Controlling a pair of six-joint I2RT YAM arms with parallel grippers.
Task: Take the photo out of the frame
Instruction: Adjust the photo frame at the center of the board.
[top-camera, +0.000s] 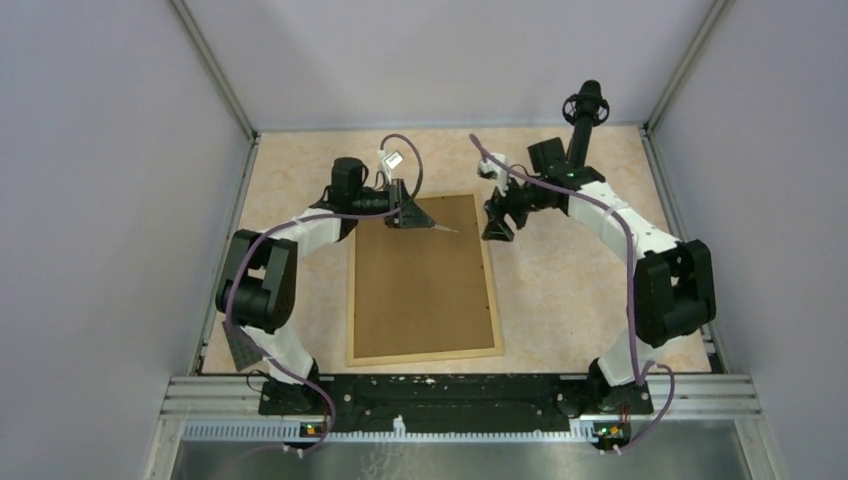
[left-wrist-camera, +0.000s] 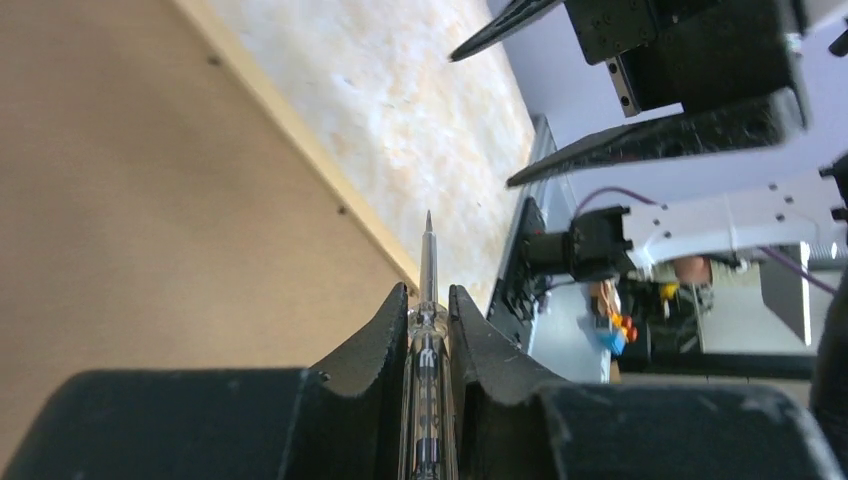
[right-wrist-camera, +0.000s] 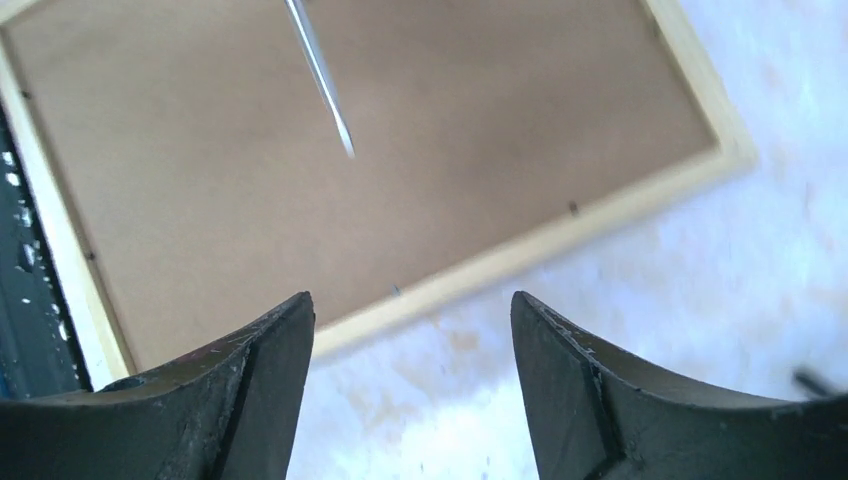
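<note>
While the frame lies face down, backing still in, the left tool pinches a screwdriver and the right tool stands spread.

Top camera looks steeply down, near side at picture bottom. Wrist cameras sit close over the frame, probably obliquely; all share the pointed tool.
</note>
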